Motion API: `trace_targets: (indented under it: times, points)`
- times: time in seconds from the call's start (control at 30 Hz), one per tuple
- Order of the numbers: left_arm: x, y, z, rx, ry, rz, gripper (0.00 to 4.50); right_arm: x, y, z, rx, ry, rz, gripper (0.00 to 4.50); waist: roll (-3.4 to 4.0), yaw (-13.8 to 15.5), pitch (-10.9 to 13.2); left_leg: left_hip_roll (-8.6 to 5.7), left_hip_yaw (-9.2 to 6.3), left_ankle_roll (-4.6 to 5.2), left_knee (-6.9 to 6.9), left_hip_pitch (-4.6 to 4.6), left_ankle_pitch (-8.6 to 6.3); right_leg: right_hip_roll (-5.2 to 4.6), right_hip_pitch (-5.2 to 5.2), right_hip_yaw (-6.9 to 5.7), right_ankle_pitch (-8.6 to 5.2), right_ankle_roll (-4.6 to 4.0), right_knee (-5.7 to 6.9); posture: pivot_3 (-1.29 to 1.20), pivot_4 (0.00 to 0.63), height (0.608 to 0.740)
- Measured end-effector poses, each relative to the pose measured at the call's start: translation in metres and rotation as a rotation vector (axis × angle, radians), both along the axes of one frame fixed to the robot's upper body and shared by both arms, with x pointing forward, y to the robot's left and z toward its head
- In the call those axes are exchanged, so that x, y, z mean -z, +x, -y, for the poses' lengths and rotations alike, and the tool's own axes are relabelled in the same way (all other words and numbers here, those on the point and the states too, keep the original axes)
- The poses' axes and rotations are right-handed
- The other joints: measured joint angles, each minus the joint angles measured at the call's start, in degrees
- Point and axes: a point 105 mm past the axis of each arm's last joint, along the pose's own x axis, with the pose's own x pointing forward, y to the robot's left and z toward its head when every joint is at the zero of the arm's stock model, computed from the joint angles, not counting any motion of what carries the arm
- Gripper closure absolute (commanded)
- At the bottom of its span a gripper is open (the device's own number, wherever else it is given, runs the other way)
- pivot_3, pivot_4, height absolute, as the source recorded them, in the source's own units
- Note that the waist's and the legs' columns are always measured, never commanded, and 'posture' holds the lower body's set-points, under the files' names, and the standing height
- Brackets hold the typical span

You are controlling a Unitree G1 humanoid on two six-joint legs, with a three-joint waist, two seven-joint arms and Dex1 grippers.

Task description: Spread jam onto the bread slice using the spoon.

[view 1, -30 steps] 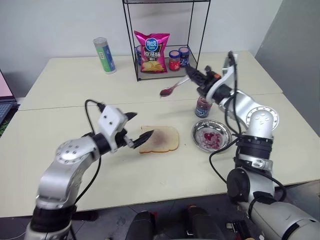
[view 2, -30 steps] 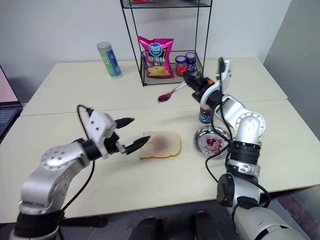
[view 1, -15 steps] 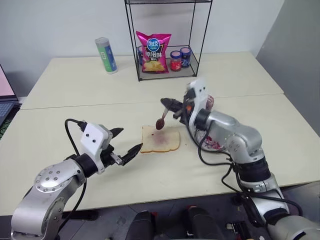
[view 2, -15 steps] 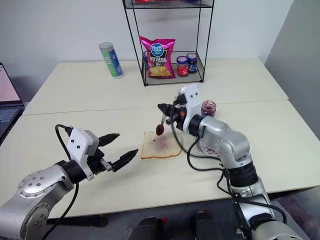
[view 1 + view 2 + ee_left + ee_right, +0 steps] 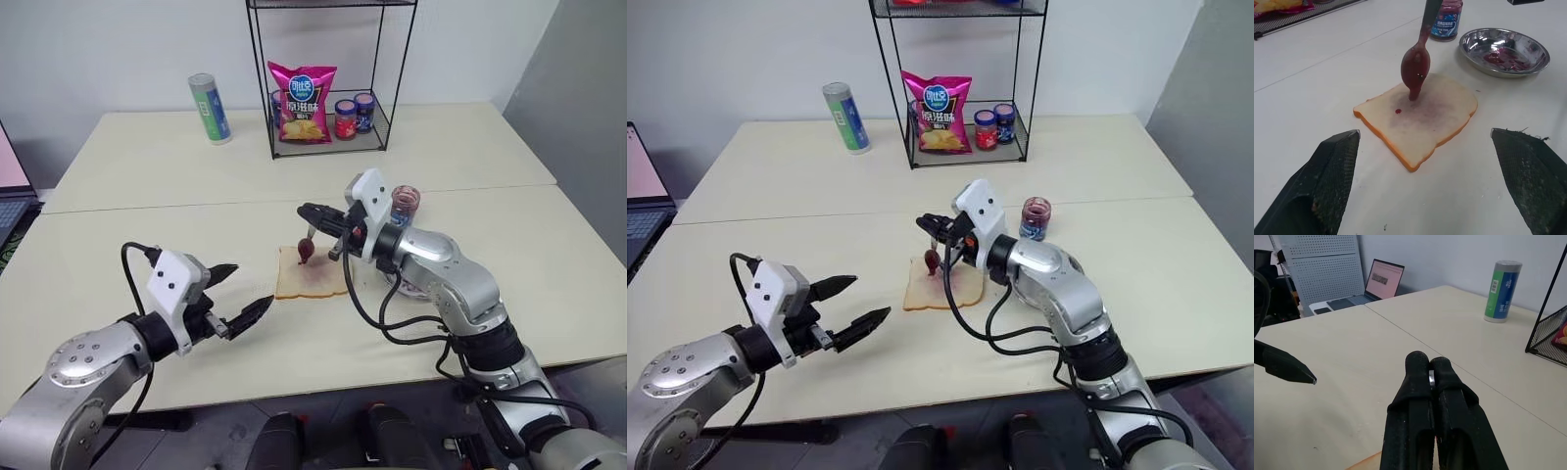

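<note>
1. Bread (image 5: pixel 1418 120): flat, pale tan, orange-brown crust, faint purple smear at middle and one small red drop; lying on the smooth cream bench (image 5: pixel 147 176), just ahead of the left gripper (image 5: pixel 240 294).
2. Spoon (image 5: pixel 1417 63): slim, metal, bowl coated in glossy dark red jam (image 5: pixel 1414 81); hanging bowl-down, a lumpy drip from its tip meeting the bread's upper face.
3. Right gripper (image 5: pixel 1429 369): black ribbed jaws clenched on the thin spoon handle, a sliver of metal showing between the tips; held above the bread's far edge.
4. Left gripper: textured black jaws released, spread wide, tips pointing at the bread's near corner but apart from it.
5. Round shallow steel plate (image 5: pixel 1504 51): shiny, with red jam smears inside, beside the bread.
6. Small jam jar (image 5: pixel 1035 217): glass, blue label, lid off, standing upright behind the plate.
7. Black wire rack (image 5: pixel 328 78) at the back: pink crisp bag and two lidded jars on its mesh shelf.
8. Green-blue cylindrical can (image 5: pixel 208 108): upright, left of the rack.
</note>
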Motion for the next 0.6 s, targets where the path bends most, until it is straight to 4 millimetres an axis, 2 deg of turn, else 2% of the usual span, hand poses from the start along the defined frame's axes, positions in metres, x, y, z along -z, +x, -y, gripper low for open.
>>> trace_targets:
  times: [0.23,0.4,0.5,0.6]
  points:
    - [0.001,0.004,-0.011,-0.013,0.016,-0.018,0.00,-0.001,0.002,0.001,0.013,0.012,-0.017,4.46,0.00,0.0,0.0,0.00,-0.01,0.00,-0.02,0.00,0.00,0.00,0.00,-0.01,-0.02,-0.04,0.00,0.00,0.150,0.740]
    - [0.001,0.005,-0.014,-0.020,0.017,-0.017,0.00,-0.004,0.021,0.011,0.128,0.273,-0.322,4.46,-0.01,0.0,0.0,0.02,-0.05,0.00,-0.01,0.00,0.00,-0.02,0.00,-0.02,-0.01,-0.06,0.04,0.00,0.150,0.740]
    - [-0.002,0.006,-0.014,-0.017,0.022,-0.003,0.00,0.004,0.030,0.014,0.160,0.389,-0.508,4.46,0.00,0.0,0.0,0.01,-0.04,0.00,-0.01,-0.01,0.00,-0.04,0.00,-0.02,0.01,-0.09,0.02,0.00,0.150,0.740]
    - [-0.002,0.007,-0.014,-0.018,0.023,0.000,0.00,0.016,0.033,0.013,0.171,0.431,-0.639,4.46,0.01,0.0,0.0,0.00,-0.01,0.00,-0.04,-0.02,0.00,-0.05,-0.01,-0.02,0.01,-0.09,-0.01,0.00,0.150,0.740]
